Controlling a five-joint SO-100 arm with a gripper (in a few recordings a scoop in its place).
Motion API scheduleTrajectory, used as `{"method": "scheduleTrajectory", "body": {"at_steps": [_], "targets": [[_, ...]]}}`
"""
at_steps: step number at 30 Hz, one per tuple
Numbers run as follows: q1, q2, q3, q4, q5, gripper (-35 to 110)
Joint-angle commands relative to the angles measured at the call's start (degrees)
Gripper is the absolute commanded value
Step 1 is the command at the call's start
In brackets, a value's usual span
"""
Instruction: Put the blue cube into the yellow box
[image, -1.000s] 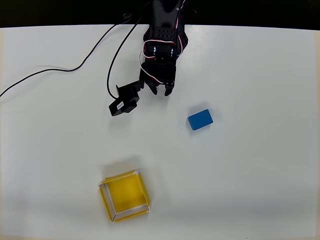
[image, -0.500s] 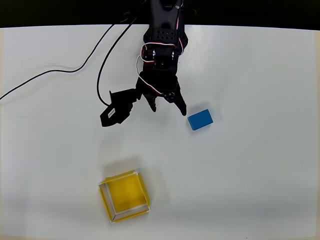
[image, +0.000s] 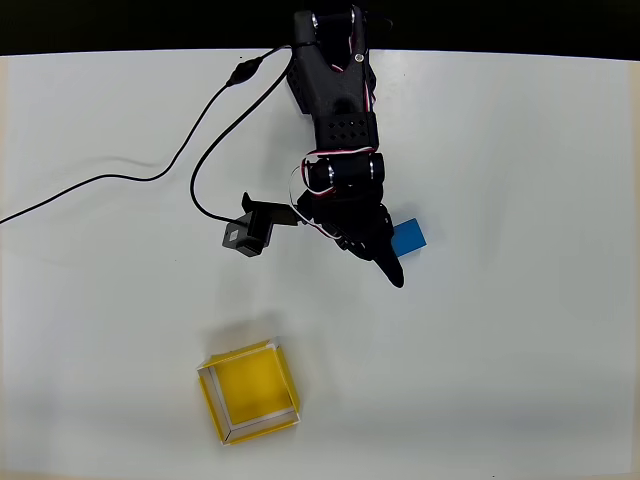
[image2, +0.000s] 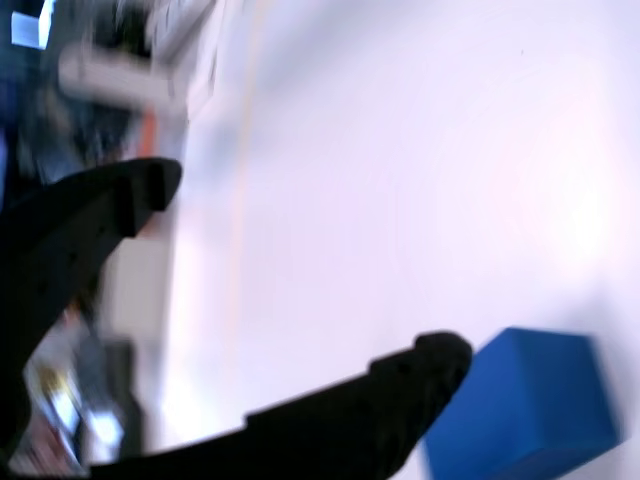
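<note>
Reaching for the blue cube (image: 410, 237) at centre right of the overhead view, my gripper (image2: 300, 270) gapes empty with one finger beside it, so I must straddle it, then carry to the yellow box (image: 249, 391) lower left.

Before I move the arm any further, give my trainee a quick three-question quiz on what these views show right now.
1. True or false: the blue cube already lies inside the yellow box.
2. In the wrist view, the gripper is: A) open, with the cube outside its fingers; B) shut on the cube; C) shut on the cable.
3. Fill in: in the overhead view, the yellow box sits toward the ______ of the cube.

Key
1. False: the cube rests on the white table, partly hidden by the arm.
2. A: the cube sits beyond the lower finger, not between the two.
3. Lower left.
</note>
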Motion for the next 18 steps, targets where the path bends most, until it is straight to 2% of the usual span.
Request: {"method": "scheduleTrajectory", "body": {"at_steps": [1, 7, 18], "targets": [[-4.83, -2.20, -7.65, 3.43, 8.09, 50], [-10.72, -9.67, -7.82, 7.29, 17.67, 50], [-16.00, -21.97, -10.28, 5.89, 22.85, 49]]}}
